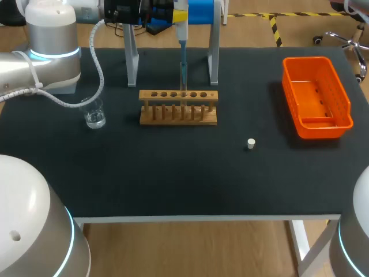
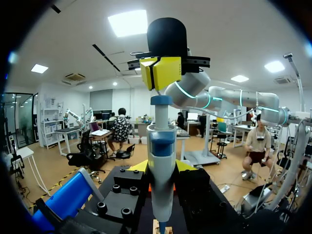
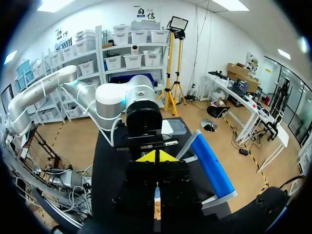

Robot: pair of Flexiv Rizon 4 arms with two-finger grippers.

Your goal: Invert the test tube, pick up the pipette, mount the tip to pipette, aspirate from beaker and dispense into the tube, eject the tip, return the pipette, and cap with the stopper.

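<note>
- The left hand (image 2: 162, 168) holds the pipette (image 2: 161, 141) upright, a yellow tip pressed to each side of its body.
- The right hand (image 2: 161, 80) is directly above it. Its two fingers (image 2: 168, 73) are closed together and sit on top of the plunger (image 2: 161, 100).
- In the right wrist view those yellow tips also meet with no gap, and the left arm faces them from beyond.
- In the head view the pipette hangs straight above the rack (image 1: 178, 107), and the left arm comes in from the rack's far left.
- Its bluish tip (image 1: 183, 72) points down at a middle hole in the rack's top bar. Whether it goes into the hole cannot be told.
- The stand (image 1: 132, 63) is just behind the rack, with one leg on each side of the pipette.
- The beaker (image 1: 93, 112) stands upright to the left of the rack, apart from it, with a little clear liquid in it.
- The white stopper (image 1: 251, 143) lies on the black bench (image 1: 173, 173), in front of the rack and to its right.
- The orange bin (image 1: 316, 95) sits well to the right of the rack, past the stopper.
</note>
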